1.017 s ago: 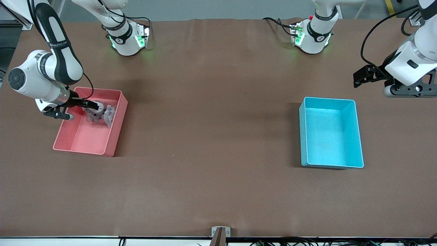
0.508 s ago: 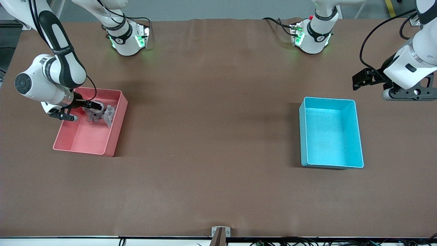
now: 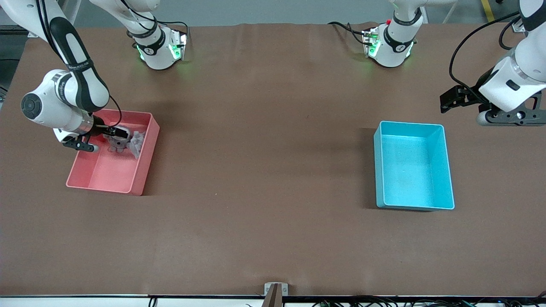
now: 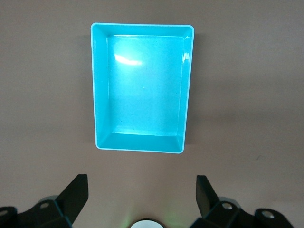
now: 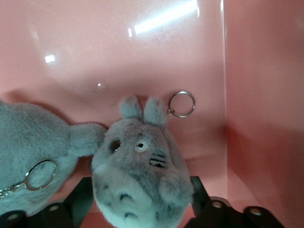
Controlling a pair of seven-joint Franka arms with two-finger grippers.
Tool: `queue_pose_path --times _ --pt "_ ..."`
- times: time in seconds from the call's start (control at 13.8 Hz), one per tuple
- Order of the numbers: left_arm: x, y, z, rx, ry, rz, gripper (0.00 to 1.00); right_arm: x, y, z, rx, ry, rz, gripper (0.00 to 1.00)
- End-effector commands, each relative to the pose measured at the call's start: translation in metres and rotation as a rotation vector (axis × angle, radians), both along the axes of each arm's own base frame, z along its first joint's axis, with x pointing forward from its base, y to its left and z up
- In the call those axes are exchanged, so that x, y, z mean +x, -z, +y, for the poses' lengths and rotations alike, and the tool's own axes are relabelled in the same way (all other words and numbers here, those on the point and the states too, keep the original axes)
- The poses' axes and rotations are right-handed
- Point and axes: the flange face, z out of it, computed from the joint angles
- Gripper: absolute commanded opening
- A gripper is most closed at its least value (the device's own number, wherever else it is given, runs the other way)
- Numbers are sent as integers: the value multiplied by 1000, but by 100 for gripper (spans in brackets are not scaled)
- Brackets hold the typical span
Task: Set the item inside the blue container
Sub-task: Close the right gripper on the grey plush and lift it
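Right hand (image 3: 111,133) lower in pink bin (image 3: 143,168), straddling plush (image 5: 137,175), left hand (image 4: 142,199) wide, brown table (image 3: 264,170)

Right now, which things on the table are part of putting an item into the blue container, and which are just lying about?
Part of the job:
- light blue rectangular plastic bin, nothing in it
- grey plush toy with a keyring, between the right gripper jaws, in the pink rectangular plastic bin

Just there:
- second grey plush toy beside the first, touching it
- left gripper, open, waiting over the brown table
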Motion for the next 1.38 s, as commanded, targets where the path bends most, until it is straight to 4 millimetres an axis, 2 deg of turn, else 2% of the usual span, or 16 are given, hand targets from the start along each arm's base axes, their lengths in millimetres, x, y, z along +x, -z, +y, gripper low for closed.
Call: queue_pose_path --times 0.0,0.15,0.29,0.36,0.58,0.8,0.94,1.09,1.23,1.31 --pt "-1 1 -1 -15 2 -2 100 -4 1 -2 8 19 -2 48" --pt "-1 3 -1 -15 2 -1 100 -4 1 -1 9 19 1 21" --pt "-1 3 -1 -15 2 1 100 -4 0 -2 10 21 3 4" --pt "-1 3 0 -15 0 1 100 -3 -2 -2 12 19 4 0" --pt "-3 -1 3 -15 -1 -5 100 4 -11 -3 22 16 22 0" --pt "-4 -3 4 -15 -3 -8 100 20 -33 -6 36 10 40 0" --pt "-3 -2 6 -15 -6 -7 100 38 -61 -7 48 11 63 0" --pt "-3 -3 11 -15 -15 -9 100 70 -114 -6 47 26 105 0" --pt "-2 -3 12 -15 -17 -10 100 100 -175 16 -2 53 136 0" --pt "-2 -3 13 -16 -18 -12 100 110 -197 34 -23 88 147 0"
